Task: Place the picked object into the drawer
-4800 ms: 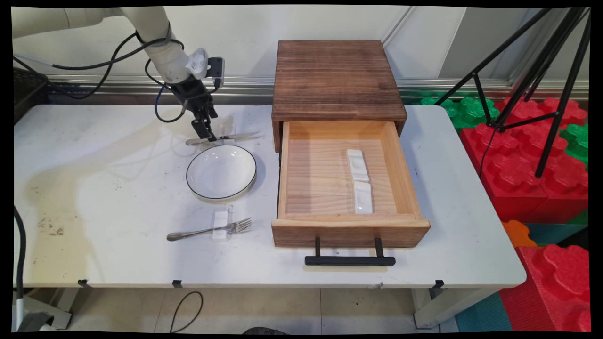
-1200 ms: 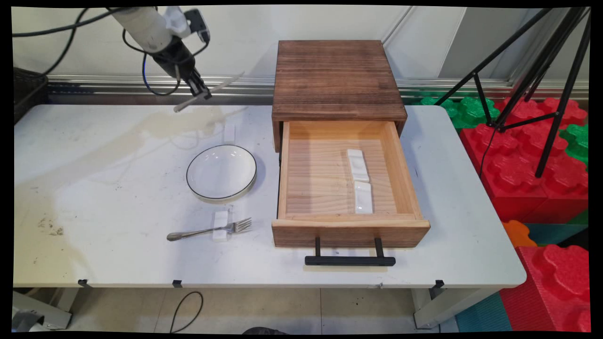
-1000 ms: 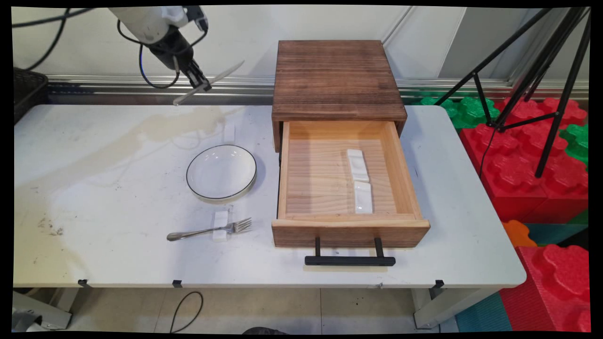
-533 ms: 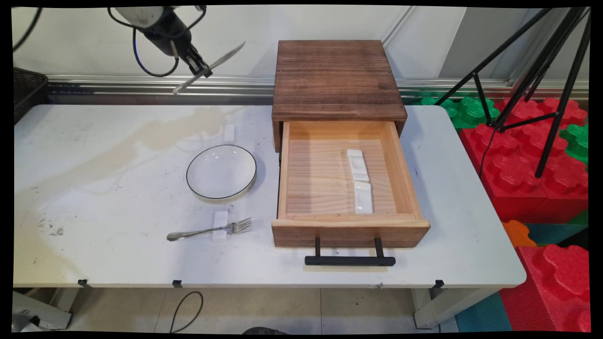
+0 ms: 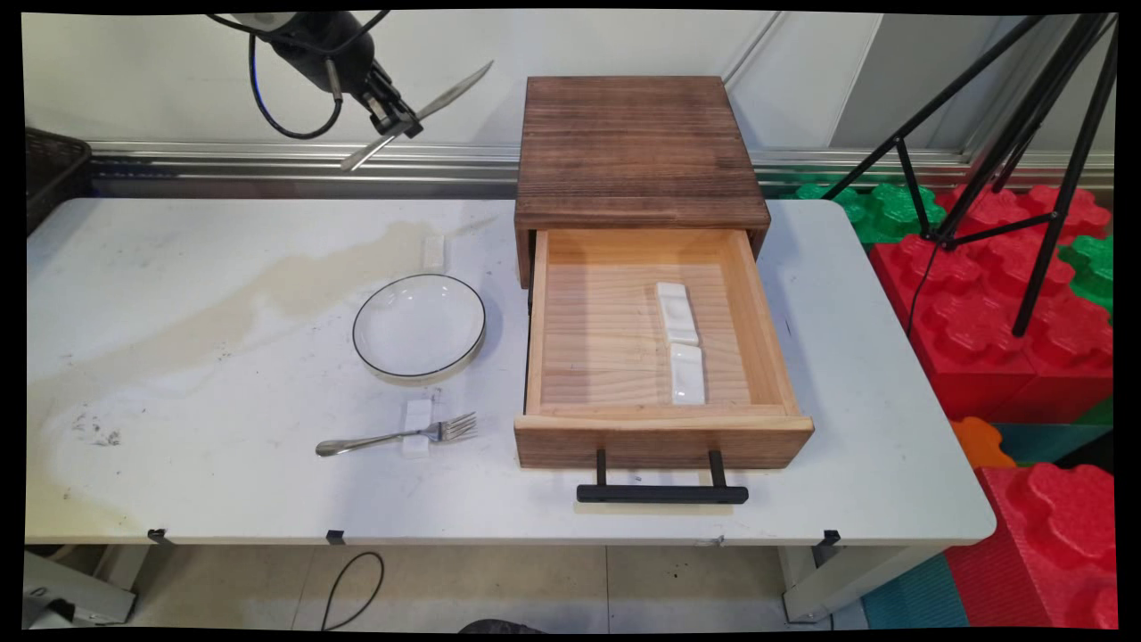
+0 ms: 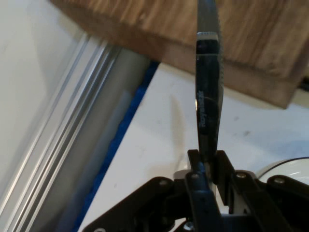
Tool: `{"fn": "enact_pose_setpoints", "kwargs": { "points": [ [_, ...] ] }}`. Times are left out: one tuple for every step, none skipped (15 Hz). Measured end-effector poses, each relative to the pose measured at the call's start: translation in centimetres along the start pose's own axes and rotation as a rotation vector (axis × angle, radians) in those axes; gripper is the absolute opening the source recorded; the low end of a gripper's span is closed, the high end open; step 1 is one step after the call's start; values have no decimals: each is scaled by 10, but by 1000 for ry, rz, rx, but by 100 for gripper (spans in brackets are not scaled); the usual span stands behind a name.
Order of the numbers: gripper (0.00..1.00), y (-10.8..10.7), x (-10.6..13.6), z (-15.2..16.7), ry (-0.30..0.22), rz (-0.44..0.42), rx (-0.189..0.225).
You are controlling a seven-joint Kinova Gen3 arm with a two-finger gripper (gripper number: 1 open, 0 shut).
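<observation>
My gripper (image 5: 398, 123) hangs high above the table's far left, shut on a metal knife (image 5: 419, 113) that tilts with its blade up toward the right. In the hand view the knife (image 6: 208, 96) stands up from between the fingers (image 6: 199, 170), its blade pointing at the dark wooden cabinet (image 6: 203, 29). Below on the table a small white rest (image 5: 433, 252) lies bare, just beyond a white bowl with a dark rim (image 5: 419, 327). The cabinet's drawer (image 5: 655, 419) stands open to the right, with two white rests (image 5: 682, 341) inside.
A fork (image 5: 397, 436) lies across another white rest (image 5: 416, 427) near the table's front. The drawer's black handle (image 5: 661, 492) juts toward the near edge. A black tripod (image 5: 1007, 134) and red and green foam blocks (image 5: 1025, 330) stand right of the table.
The gripper closed on the knife at the rest beyond the bowl and lifted it off the table. In the last second it rose further and drifted right toward the cabinet.
</observation>
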Motion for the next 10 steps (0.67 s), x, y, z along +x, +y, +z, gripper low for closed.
{"fn": "enact_pose_setpoints", "kwargs": {
  "points": [
    [0,7,4,-4,7,10,-7],
    [0,12,7,-6,11,18,-12],
    [0,18,10,-9,15,26,-19],
    [0,27,15,-13,22,39,-28],
    [0,34,19,-16,26,50,-35],
    [0,40,24,-18,31,61,-41],
    [0,45,27,-19,34,67,-45],
    [0,52,31,-21,37,79,-52],
    [0,58,35,-22,39,87,-59],
    [0,65,41,-23,41,98,-67]
  ]
}}
